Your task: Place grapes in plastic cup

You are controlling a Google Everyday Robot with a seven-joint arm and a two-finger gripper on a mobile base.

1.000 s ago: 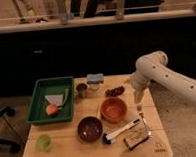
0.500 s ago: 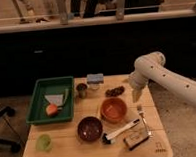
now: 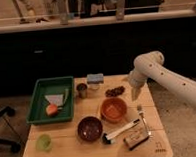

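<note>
One arm [image 3: 164, 75] is reaching in from 3 o'clock, and its gripper [image 3: 135, 94] is hanging just beside the grapes [image 3: 115, 91], on their 3 o'clock side. The gripper is open, and nothing is visibly clamped in it. The grapes are lying on the desk [image 3: 71, 156] at about 1 o'clock from its centre, apart from every container. The cup [image 3: 44, 142] is standing upright near the 7 o'clock corner, well apart from the grapes.

Likely faults from here:
- Grasp: the bunch is lying low and long. A gripper closing off-centre is likely to be pinching one end only, leaving berries dangling or tearing loose.
- Squeeze: the berries are probably soft, so a hard clamp is risking crushed fruit.
- Carry: the route to the cup is running diagonally across the desk, over the orange bowl [image 3: 124, 107] and the brown bowl [image 3: 89, 119]. A slipping bunch would be dropping into one of them.
- Wrong target: the grey cup [image 3: 81, 90] is standing far nearer the grapes, at their 9 o'clock.
- Release: the cup is small and looks light. A low approach or an overhanging bunch is likely to be tipping it.

Containers:
- Tray [image 3: 34, 104], at 9 o'clock: holding an orange-red fruit [image 3: 52, 110] and a pale piece [image 3: 53, 99].
- Orange bowl: appearing empty.
- Brown bowl and grey cup: the insides are too dark to tell.
- Cup: showing nothing inside.
</note>
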